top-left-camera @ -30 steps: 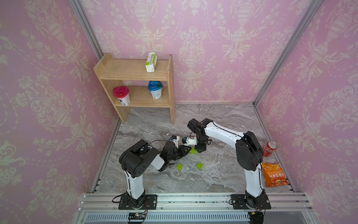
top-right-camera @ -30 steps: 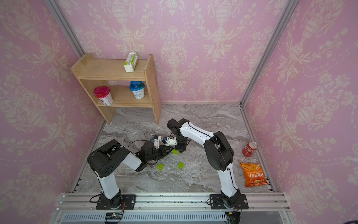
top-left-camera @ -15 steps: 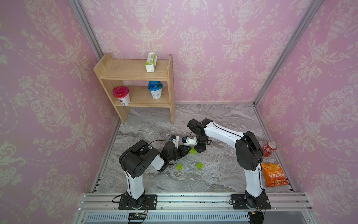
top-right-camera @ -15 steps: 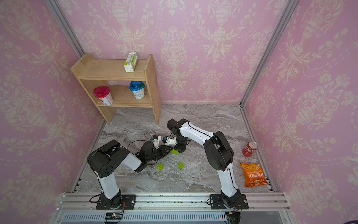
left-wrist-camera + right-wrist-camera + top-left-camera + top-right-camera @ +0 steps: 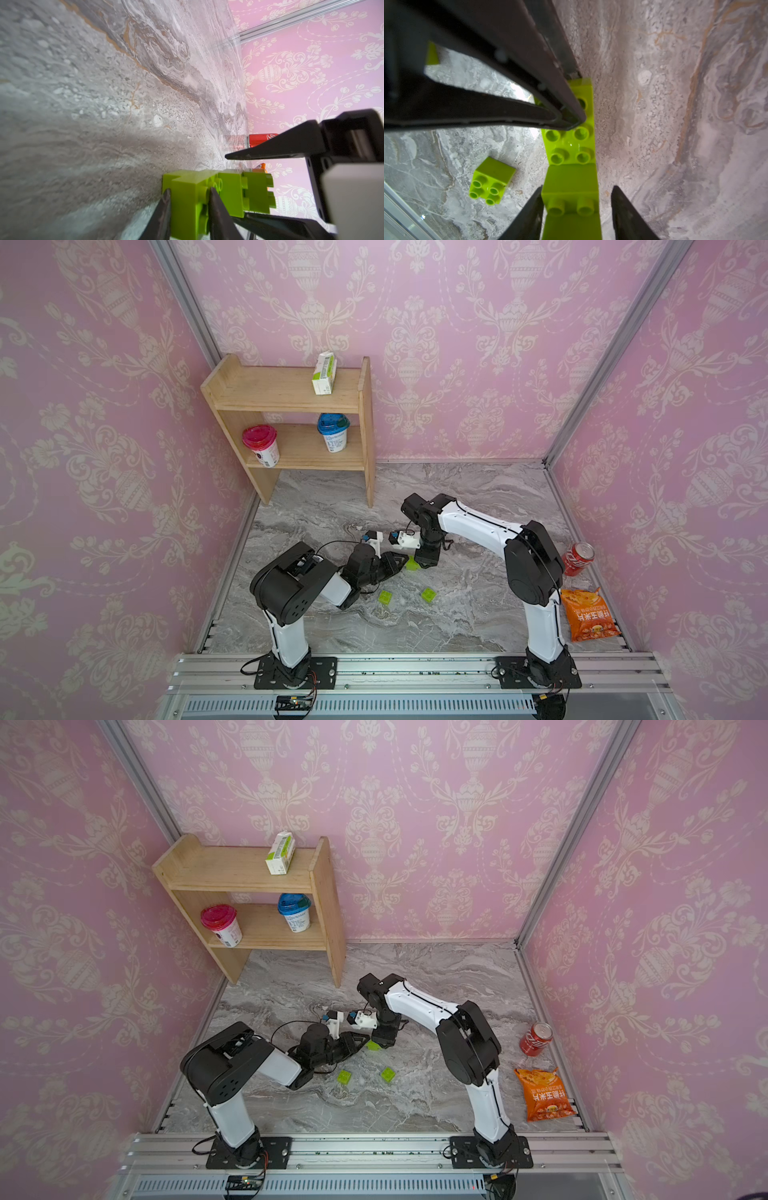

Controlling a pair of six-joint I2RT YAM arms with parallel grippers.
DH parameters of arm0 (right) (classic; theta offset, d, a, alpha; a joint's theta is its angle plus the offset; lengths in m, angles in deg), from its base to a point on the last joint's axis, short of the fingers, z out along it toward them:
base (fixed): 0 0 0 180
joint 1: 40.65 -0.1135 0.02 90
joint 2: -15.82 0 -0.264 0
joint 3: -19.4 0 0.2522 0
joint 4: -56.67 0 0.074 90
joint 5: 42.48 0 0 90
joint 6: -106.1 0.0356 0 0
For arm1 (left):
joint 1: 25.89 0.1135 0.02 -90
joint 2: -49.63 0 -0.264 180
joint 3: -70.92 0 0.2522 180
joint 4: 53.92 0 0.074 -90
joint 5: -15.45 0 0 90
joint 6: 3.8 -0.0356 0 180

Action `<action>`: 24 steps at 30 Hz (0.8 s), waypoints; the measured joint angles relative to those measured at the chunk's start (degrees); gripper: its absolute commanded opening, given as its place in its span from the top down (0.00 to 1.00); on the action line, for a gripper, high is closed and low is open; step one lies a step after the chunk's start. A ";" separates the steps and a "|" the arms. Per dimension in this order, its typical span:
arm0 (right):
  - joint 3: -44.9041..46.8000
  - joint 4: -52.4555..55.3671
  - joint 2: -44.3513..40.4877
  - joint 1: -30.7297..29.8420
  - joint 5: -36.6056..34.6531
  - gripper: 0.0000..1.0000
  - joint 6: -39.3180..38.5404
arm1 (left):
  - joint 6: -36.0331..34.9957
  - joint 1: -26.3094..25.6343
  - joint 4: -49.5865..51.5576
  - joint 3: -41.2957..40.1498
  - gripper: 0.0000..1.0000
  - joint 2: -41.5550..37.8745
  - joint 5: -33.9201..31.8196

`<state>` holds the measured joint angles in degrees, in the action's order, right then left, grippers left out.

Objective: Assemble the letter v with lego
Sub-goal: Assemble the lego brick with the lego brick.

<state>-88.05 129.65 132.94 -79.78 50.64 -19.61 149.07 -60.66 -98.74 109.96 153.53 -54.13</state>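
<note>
Wrist views reveal what top views hide: left fingers (image 5: pixel 218 212) clamp the lime-green studded plastic brick assembly (image 5: pixel 187 197); right fingers (image 5: pixel 627 214) stand parted around it.

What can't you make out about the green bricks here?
In both top views: joined bricks mostly hidden by left gripper and right gripper; brick count unclear.
Right wrist view: one end under left gripper, other end cut off by picture edge.
</note>
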 measured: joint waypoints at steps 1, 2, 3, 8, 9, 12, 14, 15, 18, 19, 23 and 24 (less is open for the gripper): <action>-0.13 -0.04 0.00 0.00 0.07 0.44 0.00 | 0.00 0.00 0.00 0.00 0.78 0.00 0.00; -0.17 -0.17 -0.02 0.00 0.09 0.43 0.00 | 0.00 0.00 0.00 0.00 0.78 0.00 0.00; -0.24 -0.24 -0.02 0.00 0.11 0.42 0.00 | 0.00 -0.02 0.00 0.00 0.78 0.00 0.00; -0.24 -0.46 -0.52 0.31 1.11 0.37 0.83 | 0.00 -0.04 -0.02 0.00 0.79 0.00 -0.15; -0.22 -0.61 -1.11 0.44 1.60 0.34 1.31 | 0.00 -0.11 -0.02 -0.02 0.79 0.00 -0.28; 0.70 -2.54 -5.20 1.29 2.36 0.22 4.11 | 0.04 -0.37 -0.72 -0.52 0.80 0.00 -1.36; 1.86 -4.28 -9.33 2.01 1.95 0.09 7.13 | 0.13 -0.61 -1.95 -1.27 0.80 0.00 -2.14; 2.27 -5.03 -11.34 2.29 1.44 0.07 9.11 | 0.31 -0.68 -2.64 -1.68 0.80 0.00 -2.71; 3.91 -8.17 -16.68 2.86 -1.88 0.07 16.83 | 1.16 -1.01 -4.76 -2.91 0.80 0.13 -4.57; 4.76 -9.16 -18.08 2.99 -3.17 0.06 19.69 | 1.60 -1.11 -5.73 -3.28 0.80 0.39 -5.27; 5.70 -9.70 -19.45 3.52 -6.95 0.00 32.85 | 3.19 -1.79 -9.88 -4.33 0.80 2.03 -7.61; 5.70 -9.57 -19.15 3.69 -7.34 0.00 36.52 | 3.65 -1.92 -10.73 -4.48 0.80 2.40 -8.13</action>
<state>-82.35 120.08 113.79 -76.09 43.30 16.92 152.72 -62.58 -109.48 105.48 155.93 -62.26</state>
